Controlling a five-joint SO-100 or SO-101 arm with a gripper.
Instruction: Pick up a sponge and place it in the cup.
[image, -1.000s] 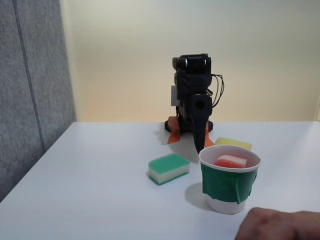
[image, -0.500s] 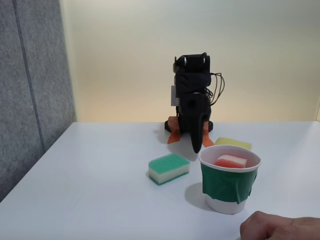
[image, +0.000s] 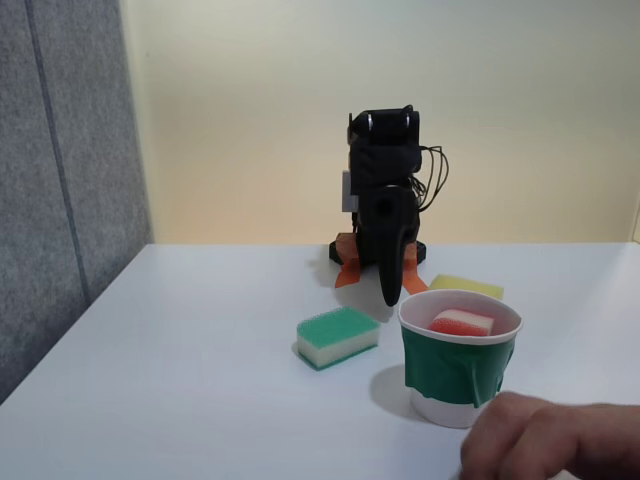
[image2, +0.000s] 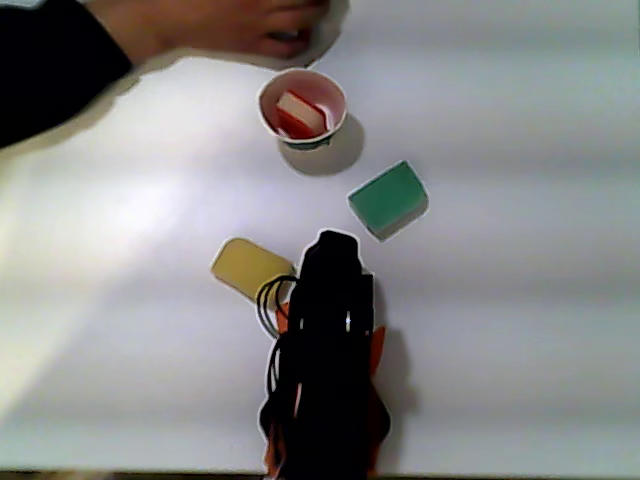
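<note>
The sponge (image: 462, 322), white on top and red below, lies inside the cup (image: 455, 368), a white paper cup with a dark green band at the front right of the table. From above, the sponge (image2: 300, 113) rests tilted within the cup's rim (image2: 265, 112). My gripper (image: 392, 297) hangs tip down behind and left of the cup, apart from it, shut with nothing in it. In the other view the gripper (image2: 335, 241) is the near end of the folded black arm.
A green-topped sponge (image: 338, 337) (image2: 388, 199) lies left of the cup. A yellow sponge (image: 466, 286) (image2: 245, 268) lies behind it, near the arm's base. A person's hand (image: 545, 440) (image2: 235, 25) rests on the table right beside the cup.
My gripper has barely moved. The hand has slid in closer to the cup.
</note>
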